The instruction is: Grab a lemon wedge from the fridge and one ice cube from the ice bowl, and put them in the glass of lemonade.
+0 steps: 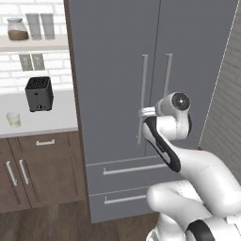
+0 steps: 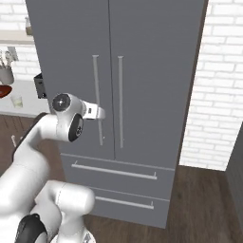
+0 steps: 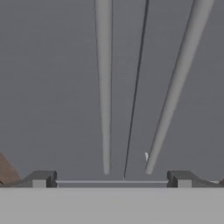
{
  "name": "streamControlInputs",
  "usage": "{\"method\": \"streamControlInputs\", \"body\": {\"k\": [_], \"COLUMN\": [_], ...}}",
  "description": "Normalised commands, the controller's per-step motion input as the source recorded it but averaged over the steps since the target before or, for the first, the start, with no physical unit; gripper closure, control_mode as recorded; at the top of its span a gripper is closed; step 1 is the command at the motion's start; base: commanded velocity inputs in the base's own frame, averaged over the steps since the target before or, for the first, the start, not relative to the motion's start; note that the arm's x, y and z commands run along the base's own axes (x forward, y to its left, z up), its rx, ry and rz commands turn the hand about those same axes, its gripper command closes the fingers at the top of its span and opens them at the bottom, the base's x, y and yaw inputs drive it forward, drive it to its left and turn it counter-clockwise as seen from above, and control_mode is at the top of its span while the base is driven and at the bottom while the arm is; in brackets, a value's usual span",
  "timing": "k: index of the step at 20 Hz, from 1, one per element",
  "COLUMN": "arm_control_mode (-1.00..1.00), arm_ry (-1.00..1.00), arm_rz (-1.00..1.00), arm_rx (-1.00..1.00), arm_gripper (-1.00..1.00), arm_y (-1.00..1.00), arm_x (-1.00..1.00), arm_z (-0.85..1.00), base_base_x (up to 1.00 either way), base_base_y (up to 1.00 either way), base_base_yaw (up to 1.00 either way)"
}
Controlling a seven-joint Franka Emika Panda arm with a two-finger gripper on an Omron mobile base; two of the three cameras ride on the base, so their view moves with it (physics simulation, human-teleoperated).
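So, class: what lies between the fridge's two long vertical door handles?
Between the left handle and right handle lies bare grey fridge door and the thin dark seam where the doors meet, clearest in the hand view.

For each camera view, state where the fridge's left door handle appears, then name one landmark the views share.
Left base view: left door handle, centre, just left of the arm's wrist.
Right base view, left of centre, beside the wrist.
Hand view, left of the door seam.
Shared landmark: the door seam between both handles.
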Motion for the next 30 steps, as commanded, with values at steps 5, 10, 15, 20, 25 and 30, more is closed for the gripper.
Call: {"method": "streamControlInputs", "body": {"k": [5,10,15,20,25,30], "arm_control_mode": [-1.00,-1.00,-1.00,-1.00,-1.00,-1.00], "arm_ry": [0.00,0.00,0.00,-0.05,-0.11,-0.05], "arm_rz": [0.00,0.00,0.00,0.00,0.00,0.00], "arm_rx": [0.00,0.00,0.00,0.00,0.00,0.00], "arm_gripper": [-1.00,-1.00,-1.00,-1.00,-1.00,-1.00], "arm_y": [0.00,0.10,0.24,0.00,-0.19,-0.02], "arm_x": [0.53,0.58,0.46,0.42,0.16,0.37], "arm_z": [-0.01,-0.10,-0.21,-0.19,-0.17,-0.09], "base_base_x": [0.00,0.00,0.00,0.00,0.00,0.00], "base_base_y": [0.00,0.00,0.00,0.00,0.00,0.00], "base_base_yaw": [0.00,0.00,0.00,0.00,0.00,0.00]}}
